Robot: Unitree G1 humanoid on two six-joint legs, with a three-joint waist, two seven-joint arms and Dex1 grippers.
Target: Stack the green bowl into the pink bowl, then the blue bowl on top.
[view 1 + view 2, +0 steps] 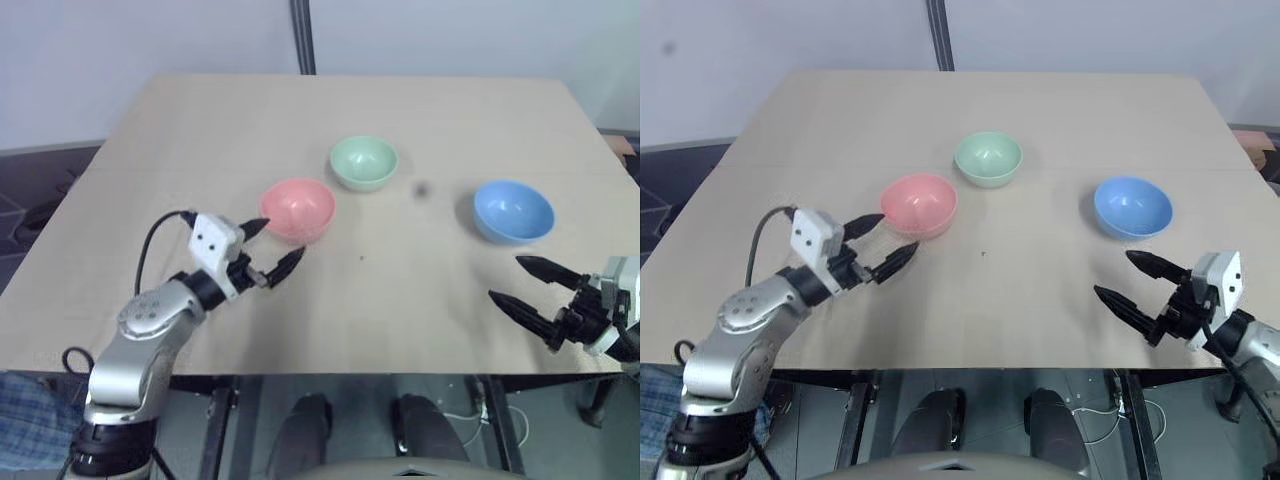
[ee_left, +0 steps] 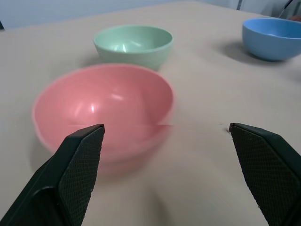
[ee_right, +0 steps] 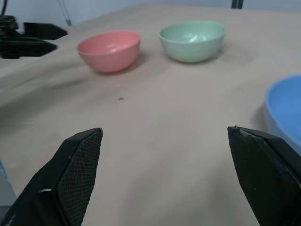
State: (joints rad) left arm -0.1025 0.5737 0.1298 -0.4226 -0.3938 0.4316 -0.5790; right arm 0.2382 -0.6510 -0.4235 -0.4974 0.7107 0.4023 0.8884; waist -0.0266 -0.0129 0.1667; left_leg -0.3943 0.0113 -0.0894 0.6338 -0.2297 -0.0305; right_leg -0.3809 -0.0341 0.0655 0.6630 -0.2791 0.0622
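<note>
Three bowls stand apart and unstacked on the table [image 1: 200, 130]. The pink bowl [image 1: 297, 209] sits nearest the left side, the green bowl [image 1: 364, 162] just beyond it toward the far edge, and the blue bowl [image 1: 513, 211] well apart to the right. The left gripper [image 1: 272, 250] hovers just beside the pink bowl, fingers spread wide, holding nothing. The right gripper [image 1: 530, 286] hovers near the blue bowl, fingers likewise spread and empty.

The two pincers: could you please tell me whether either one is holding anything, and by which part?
Nothing is held. The left pincer and the right pincer both stand open and empty above the table.
</note>
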